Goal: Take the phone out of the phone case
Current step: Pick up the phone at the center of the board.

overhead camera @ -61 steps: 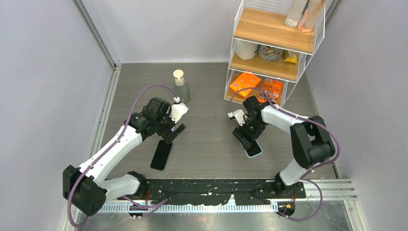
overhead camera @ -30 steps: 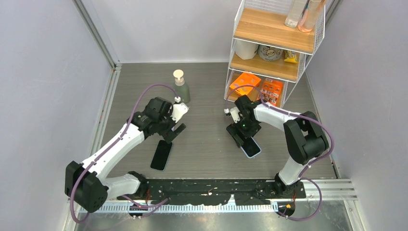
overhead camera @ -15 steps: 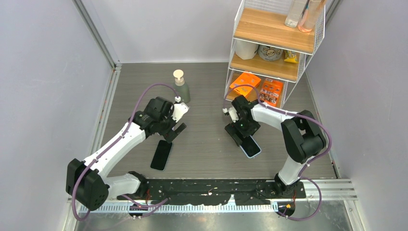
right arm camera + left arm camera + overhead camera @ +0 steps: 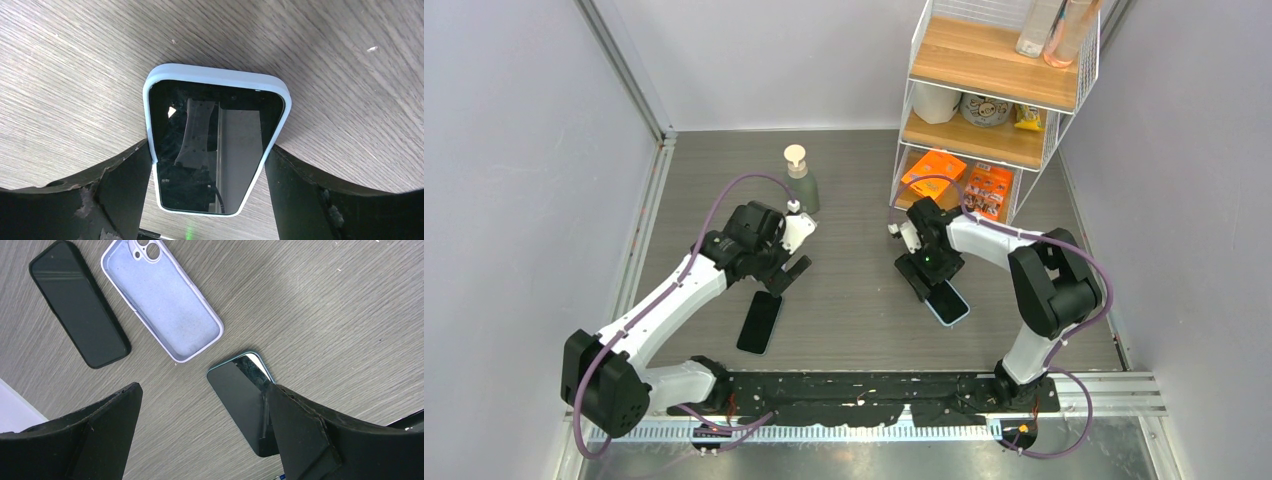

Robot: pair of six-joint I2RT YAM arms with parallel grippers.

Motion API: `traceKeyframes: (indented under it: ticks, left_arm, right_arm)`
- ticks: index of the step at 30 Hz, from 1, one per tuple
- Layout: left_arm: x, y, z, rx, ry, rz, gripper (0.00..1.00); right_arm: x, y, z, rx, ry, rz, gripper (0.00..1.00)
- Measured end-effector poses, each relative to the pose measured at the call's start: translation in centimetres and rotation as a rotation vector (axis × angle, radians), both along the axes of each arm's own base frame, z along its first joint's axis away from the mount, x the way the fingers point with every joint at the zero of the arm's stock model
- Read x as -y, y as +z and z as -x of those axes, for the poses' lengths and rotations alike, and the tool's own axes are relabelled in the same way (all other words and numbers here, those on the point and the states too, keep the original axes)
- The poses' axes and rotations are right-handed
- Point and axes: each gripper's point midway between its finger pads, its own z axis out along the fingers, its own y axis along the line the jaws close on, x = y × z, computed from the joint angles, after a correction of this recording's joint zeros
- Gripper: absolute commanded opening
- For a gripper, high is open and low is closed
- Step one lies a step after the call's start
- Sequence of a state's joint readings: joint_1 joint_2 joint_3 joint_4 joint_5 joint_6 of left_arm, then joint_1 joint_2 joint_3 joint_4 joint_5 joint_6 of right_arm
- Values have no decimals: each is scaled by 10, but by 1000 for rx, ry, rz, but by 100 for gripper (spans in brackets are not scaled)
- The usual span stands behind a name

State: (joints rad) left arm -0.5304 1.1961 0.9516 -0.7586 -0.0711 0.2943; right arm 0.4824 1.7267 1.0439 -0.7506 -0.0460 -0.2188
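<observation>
The phone in its pale blue case (image 4: 215, 150) lies screen up on the table, right of centre in the top view (image 4: 948, 304). My right gripper (image 4: 209, 147) straddles it, with one finger against each long side of the case; it also shows in the top view (image 4: 924, 280). My left gripper (image 4: 202, 390) is open and empty above the table, left of centre in the top view (image 4: 786, 272). A bare dark phone with a teal edge (image 4: 240, 395) lies just beside its right finger, and also shows in the top view (image 4: 760, 322).
An empty lavender case (image 4: 162, 300) and a black cased phone (image 4: 75, 305) lie beyond my left gripper. A soap dispenser (image 4: 800, 180) stands at the back. A wire shelf rack (image 4: 984, 100) with orange boxes (image 4: 934, 172) stands at the back right.
My right gripper has slid a little toward the far left along the cased phone and settled around it. My left arm has hardly moved.
</observation>
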Motion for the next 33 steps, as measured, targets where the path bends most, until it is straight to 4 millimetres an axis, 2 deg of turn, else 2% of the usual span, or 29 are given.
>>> traceKeyframes:
  ticks: [1,9,16,26,33]
  left_arm:
    - [0,0,0,1,0,1,100]
    - [3,-4,-4,17,-2,11,100]
    - [11,0,-12,51,-13,50,100]
    - [22,6,-17,82,-32,111,100]
    - [33,11,-18,53,-32,241,100]
  right_arm:
    - [0,0,0,-1,2,0,52]
    - [-1,1,0,-4,17,-4,34]
    - [-5,2,-1,10,48,-4,7]
    - [-26,12,-8,68,109,-55,5]
    - [-52,45,-17,148,166,-166,5]
